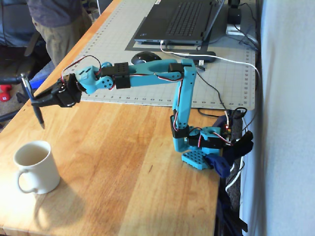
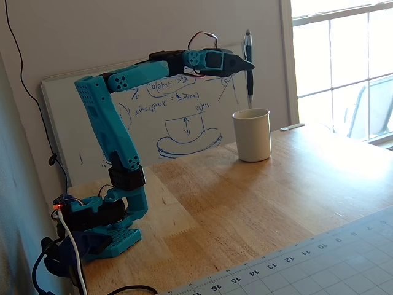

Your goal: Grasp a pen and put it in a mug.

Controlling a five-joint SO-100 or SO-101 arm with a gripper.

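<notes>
The dark pen hangs near upright in my gripper, which is shut on its middle, raised well above the wooden table. In a fixed view the pen stands vertical, its lower end just above the rim level of the mug, slightly left of the mug's centre. The cream-white mug stands upright near the table's front left corner in a fixed view, handle toward the front. There the pen's tip is above and behind the mug. The mug looks empty.
A laptop and a black mouse lie on a grey cutting mat behind the arm. A person stands at the far left. A whiteboard leans on the wall behind the mug. The arm's base is clamped at the table's right edge.
</notes>
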